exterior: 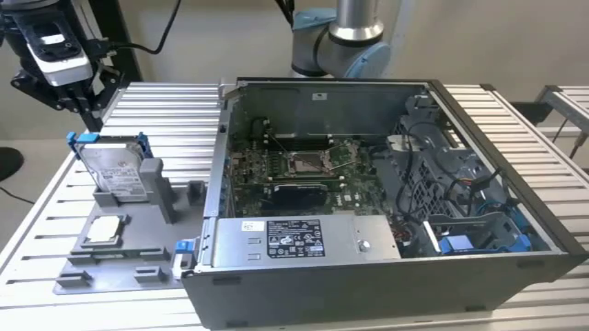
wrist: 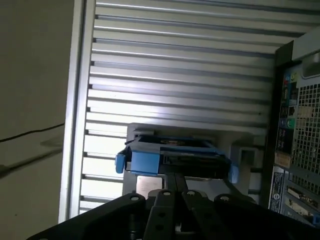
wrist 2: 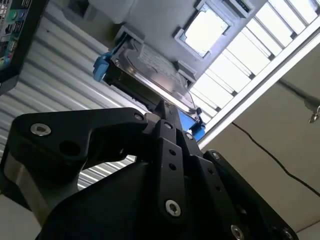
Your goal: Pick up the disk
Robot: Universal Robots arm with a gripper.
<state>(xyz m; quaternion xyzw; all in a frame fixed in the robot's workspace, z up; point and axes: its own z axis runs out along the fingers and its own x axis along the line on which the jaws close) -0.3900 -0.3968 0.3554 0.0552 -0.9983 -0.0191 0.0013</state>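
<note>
A black metal pincer (wrist 2: 167,107) has its fingers drawn together with no gap between them and nothing in its grip. In the exterior view the pincer (exterior: 66,95) hangs in the air at the exterior view's left, pointing down, above the far corner of the ribbed aluminium bench (exterior: 37,207). It is clear of everything there.

In both wrist views its tip is in line with the flat rectangular silver hard disk in a blue plastic frame (wrist 2: 150,70). The disk (exterior: 115,165) stands on its short edge in a grey plastic holder (exterior: 138,258) on the bench. Its long axis is roughly upright, and its white-labelled face is turned towards the exterior camera. A small square silver chip (exterior: 104,229) lies flat on the same holder, near the disk. An open grey computer case (exterior: 368,207) sits just beside the holder, to the exterior view's right.
</note>
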